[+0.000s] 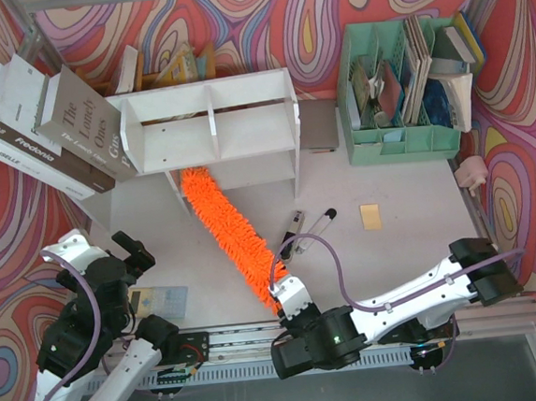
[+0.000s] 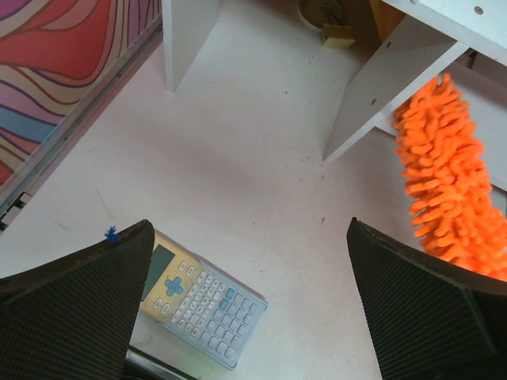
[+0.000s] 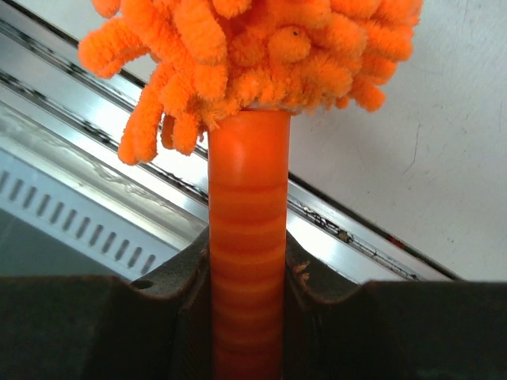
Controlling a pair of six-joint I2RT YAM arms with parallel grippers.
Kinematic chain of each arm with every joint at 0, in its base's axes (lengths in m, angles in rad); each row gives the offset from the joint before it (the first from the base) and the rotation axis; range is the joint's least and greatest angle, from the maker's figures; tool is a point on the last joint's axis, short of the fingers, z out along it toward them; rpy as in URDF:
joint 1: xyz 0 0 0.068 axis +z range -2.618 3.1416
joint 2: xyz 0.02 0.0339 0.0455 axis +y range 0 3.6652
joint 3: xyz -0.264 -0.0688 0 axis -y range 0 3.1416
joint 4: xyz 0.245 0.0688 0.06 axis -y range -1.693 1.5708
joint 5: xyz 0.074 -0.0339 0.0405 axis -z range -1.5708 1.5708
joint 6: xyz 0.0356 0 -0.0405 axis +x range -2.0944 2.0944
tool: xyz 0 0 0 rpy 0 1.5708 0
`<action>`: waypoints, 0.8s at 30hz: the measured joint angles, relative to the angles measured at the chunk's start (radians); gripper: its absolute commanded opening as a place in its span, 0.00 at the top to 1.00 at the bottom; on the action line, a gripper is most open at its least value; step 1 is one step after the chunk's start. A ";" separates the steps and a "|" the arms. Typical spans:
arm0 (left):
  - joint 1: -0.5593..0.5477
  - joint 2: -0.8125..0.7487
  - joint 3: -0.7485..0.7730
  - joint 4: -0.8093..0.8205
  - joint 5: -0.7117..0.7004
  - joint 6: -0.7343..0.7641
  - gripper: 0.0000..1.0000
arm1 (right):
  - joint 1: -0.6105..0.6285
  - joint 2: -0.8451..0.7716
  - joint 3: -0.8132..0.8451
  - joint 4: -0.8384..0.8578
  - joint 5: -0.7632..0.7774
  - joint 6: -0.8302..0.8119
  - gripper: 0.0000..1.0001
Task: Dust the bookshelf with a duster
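One orange duster (image 1: pixel 229 232) is held over the table (image 1: pixel 413 244). Its fluffy tip pokes into the bottom level of the one white bookshelf (image 1: pixel 209 121). The right jaws are shut tight on its thin handle. The left jaws are wide apart and hold nothing. Two pens (image 1: pixel 294 223) lie just right of the duster, and one yellow note (image 1: pixel 371 216) lies past them. One calculator (image 1: pixel 159 299) sits near the left jaws. At least three big books (image 1: pixel 46 126) lean by the bookshelf's left side. One green organiser (image 1: pixel 400 104) stands to its right.
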 measured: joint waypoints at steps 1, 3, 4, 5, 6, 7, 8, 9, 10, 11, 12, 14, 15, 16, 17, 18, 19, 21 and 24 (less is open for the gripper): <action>0.000 0.000 0.000 0.000 0.000 0.000 0.02 | 0.000 0.010 -0.007 0.000 -0.009 0.001 1.00; 0.000 0.000 0.000 0.000 0.000 0.000 0.02 | 0.000 0.024 -0.016 0.001 -0.022 0.000 1.00; 0.000 0.001 0.000 0.000 0.000 0.000 0.02 | 0.000 0.027 -0.019 0.001 -0.025 -0.003 1.00; 0.000 0.002 0.000 0.000 0.000 0.000 0.02 | 0.000 0.028 -0.021 0.002 -0.027 -0.006 1.00; 0.000 0.004 0.000 0.000 0.000 0.000 0.02 | 0.000 0.027 -0.022 0.002 -0.027 -0.010 1.00; 0.000 0.005 0.000 0.000 0.000 0.000 0.02 | 0.000 0.027 -0.022 0.002 -0.027 -0.014 1.00; 0.000 0.007 0.000 0.000 0.000 0.000 0.02 | 0.002 0.026 -0.022 0.002 -0.027 -0.025 1.00; 0.000 0.007 0.000 0.000 0.000 0.000 0.02 | 0.005 0.025 -0.022 0.002 -0.025 -0.040 1.00; 0.000 0.008 0.000 0.000 0.000 0.000 0.02 | 0.010 0.022 -0.022 0.000 -0.023 -0.053 1.00; 0.000 0.008 0.000 -0.001 -0.001 0.000 0.02 | 0.018 0.018 -0.022 -0.005 -0.017 -0.060 1.00; 0.000 0.008 0.000 -0.002 -0.003 -0.001 0.02 | 0.024 0.010 -0.022 -0.018 -0.010 -0.065 1.00; 0.000 0.006 0.000 -0.003 -0.008 -0.004 0.02 | 0.034 -0.013 -0.025 -0.048 0.003 -0.078 1.00; 0.000 0.005 0.000 -0.003 -0.008 -0.004 0.02 | 0.039 -0.031 -0.029 -0.061 0.008 -0.085 1.00; 0.000 0.005 0.000 -0.003 -0.008 -0.004 0.02 | 0.045 -0.051 -0.037 -0.072 0.013 -0.091 1.00; 0.000 0.004 0.000 -0.003 -0.010 -0.004 0.02 | 0.050 -0.073 -0.045 -0.085 0.015 -0.096 1.00; 0.000 0.004 0.000 -0.004 -0.011 -0.004 0.02 | 0.056 -0.094 -0.053 -0.098 0.020 -0.099 1.00; 0.000 0.004 0.000 -0.004 -0.012 -0.004 0.02 | 0.063 -0.113 -0.060 -0.113 0.026 -0.100 1.00; 0.000 0.004 0.000 -0.005 -0.014 -0.005 0.02 | 0.075 -0.142 -0.066 -0.148 0.041 -0.099 1.00; 0.000 0.004 0.000 -0.007 -0.015 -0.006 0.02 | 0.099 -0.158 -0.068 -0.197 0.069 -0.091 1.00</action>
